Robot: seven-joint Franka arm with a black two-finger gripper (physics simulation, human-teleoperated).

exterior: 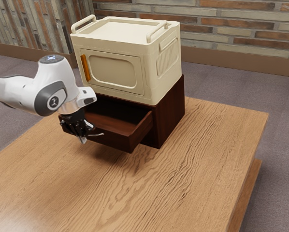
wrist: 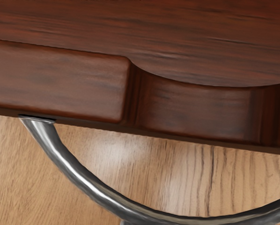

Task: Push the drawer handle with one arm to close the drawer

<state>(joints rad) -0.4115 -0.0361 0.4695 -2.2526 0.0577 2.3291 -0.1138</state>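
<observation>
1. The drawer (exterior: pixel 110 131) stands open from its dark cabinet (exterior: pixel 169 117), near the table (exterior: pixel 202 166)'s far edge, the cream box (exterior: pixel 116 67) resting on that cabinet.
2. We judge it wooden and rigid, moderately heavy, likely to slide stiffly but evenly if pushed squarely; the box above should help steady the cabinet (though a hard shove might still shift both).
3. Its handle (wrist: pixel 86 183) is a smooth metal bow, hard and probably slippery. We would press at the middle of the bow, or on the front panel beside it, since an off-centre push could skew the drawer.
4. The gripper (exterior: pixel 83 138) is at the drawer front, close by the handle; whether it is released or clenched, we cannot tell.
5. The drawer's front faces away from the table's far edge, toward the exterior view's lower left. Its long axis follows the front panel, crosswise to the slide, and the handle's span runs along that panel, its curve bulging outward.
</observation>
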